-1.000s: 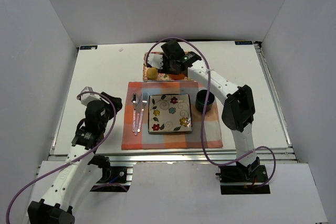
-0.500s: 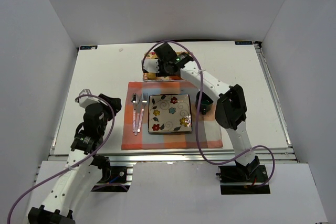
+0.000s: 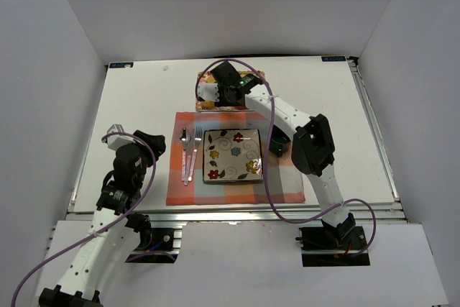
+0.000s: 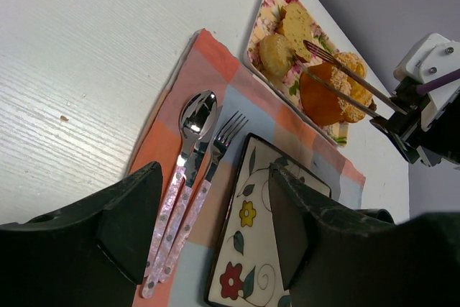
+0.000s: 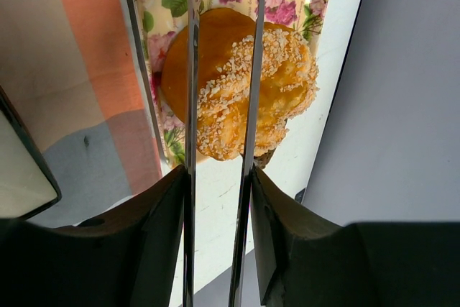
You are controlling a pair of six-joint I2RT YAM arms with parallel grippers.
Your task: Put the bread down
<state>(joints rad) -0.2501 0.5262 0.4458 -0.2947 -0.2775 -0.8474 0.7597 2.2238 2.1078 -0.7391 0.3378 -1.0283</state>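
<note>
Clutter fills the middle of the table [image 3: 136,98] in the top view: a checked placemat [image 3: 180,193] carries the flowered plate [image 3: 232,154], with a spoon [image 3: 184,150] and a fork [image 3: 195,150] just to its left. Your right arm crosses above the mat's right side and half hides a dark cup [image 3: 277,147] beside the plate. The right gripper [image 3: 228,93] hangs over the floral tray [image 3: 204,104] at the back and covers what lies in it, so you cannot see the bread from here. The left gripper [image 3: 147,141] hovers off the mat's left edge.

From the left wrist, your left jaws stand spread with nothing between them; the spoon and fork show in the gap. Beyond them the tray holds a round tan bun [image 4: 275,54] and a yellow slice [image 4: 296,25] at one end and the bread [image 4: 351,95], seeded and orange, at the other. Metal tongs [image 4: 352,75] reach from the right gripper across the top of the bread, their tips ending close to the bun.

From the right wrist, your right jaws pinch the tongs, one black finger [image 5: 162,235] pressed on the outside of each arm. Both arms run over the bread, which lies in the tray near the edge by the bare table. You cannot tell whether they press on it or only pass above. The slice sits just past the tips.
</note>
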